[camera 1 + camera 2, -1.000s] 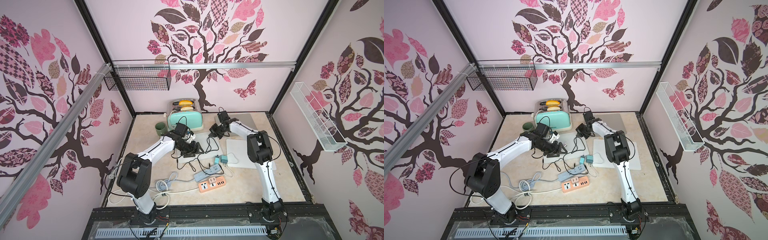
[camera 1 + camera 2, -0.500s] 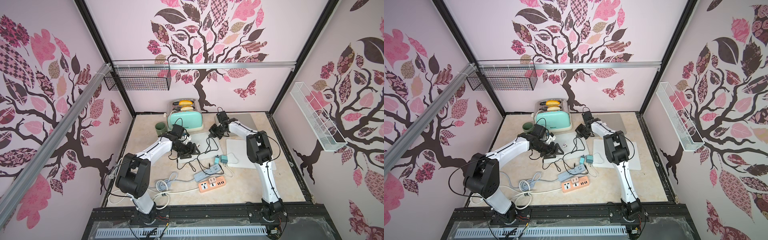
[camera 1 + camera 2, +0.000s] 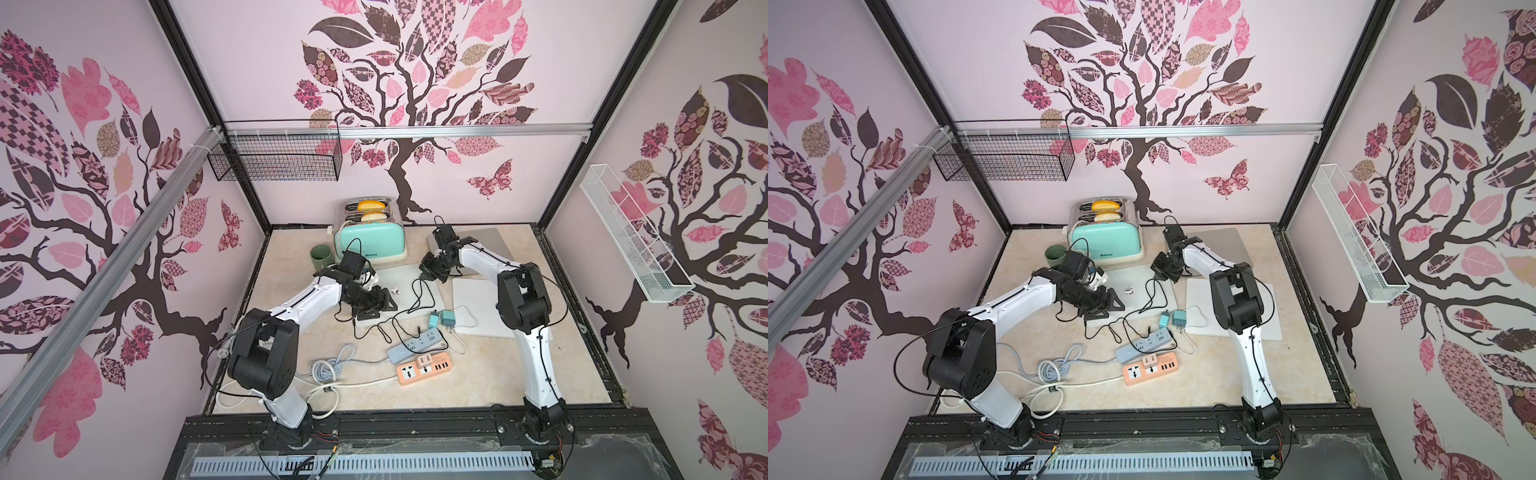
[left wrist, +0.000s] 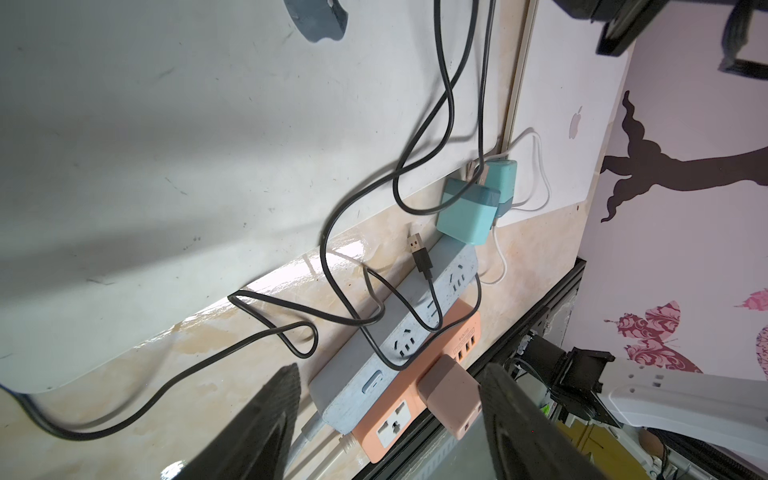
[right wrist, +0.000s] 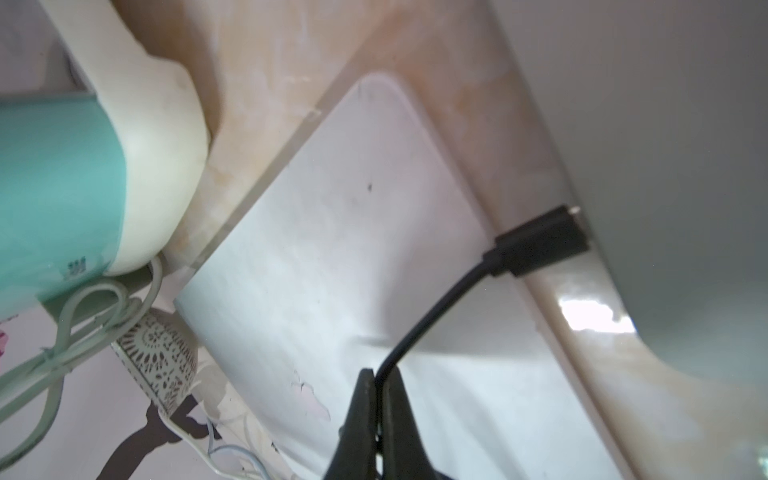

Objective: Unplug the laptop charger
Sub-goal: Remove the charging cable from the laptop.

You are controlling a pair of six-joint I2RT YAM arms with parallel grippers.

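Plug (image 5: 540, 243) of the charger sits at the side edge of the grey laptop (image 5: 685, 145), at the far end of the surface (image 3: 478, 386). A sliver of metal tip shows, so can't tell if it's fully seated or partly out. Right hand (image 5: 378, 374) is pinched tight on the black cable (image 5: 432, 316) just behind the plug, not on the plug body. Left hand (image 3: 378, 308) is spread wide, holding nothing, over the silver laptop (image 3: 399, 278), apart from the port.

Advice: pull in line with the plug, flat along the surface and straight away from the laptop edge. No lift, no sideways yank, since the cable bends hard at the strain relief. Go slow: the thin cord could slip through the pinch, and the grey laptop may slide along with it. If it drags, regrip on the plug body.
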